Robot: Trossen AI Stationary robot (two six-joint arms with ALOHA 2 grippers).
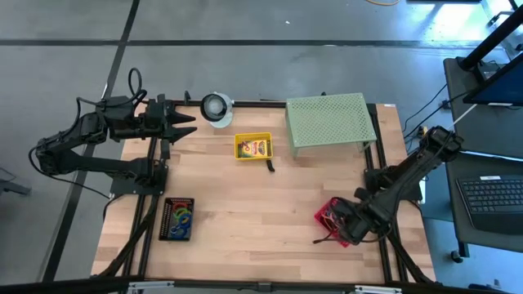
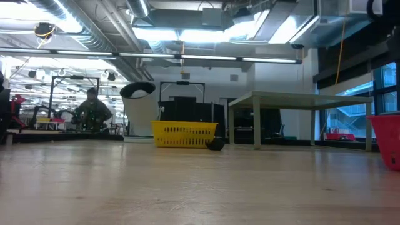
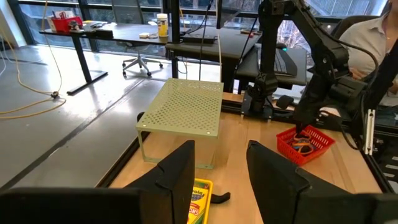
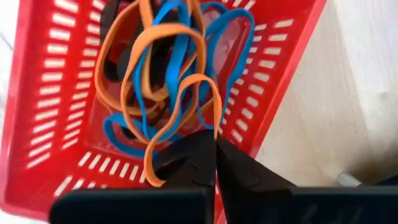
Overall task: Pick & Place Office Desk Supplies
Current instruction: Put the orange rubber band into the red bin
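Observation:
A red basket (image 4: 56, 93) near the table's right front holds orange and blue rubber bands (image 4: 155, 81). My right gripper (image 4: 216, 144) points down into it, shut on an orange band; it also shows over the red basket (image 1: 331, 219) in the high view. A crayon box (image 1: 254, 147) lies in a yellow basket (image 1: 266, 137) at mid-table, with a small black clip (image 1: 269, 167) on the wood beside it. More coloured bands lie in a black tray (image 1: 177, 218) at the front left. My left gripper (image 1: 186, 124) hovers open at the far left, holding nothing. My right gripper pinches one orange rubber band between its two fingertips, at a strand (image 4: 215, 127) of its loop. The fingers come from above, pointing down into the basket. The band curls slack below them onto the other bands in the basket.
A pale green perforated stand (image 1: 329, 121) stands at the far right. A white cup-like holder with a black rim sits at the far edge near my left gripper. Bare wood (image 1: 245, 204) lies between the black tray and the red basket.

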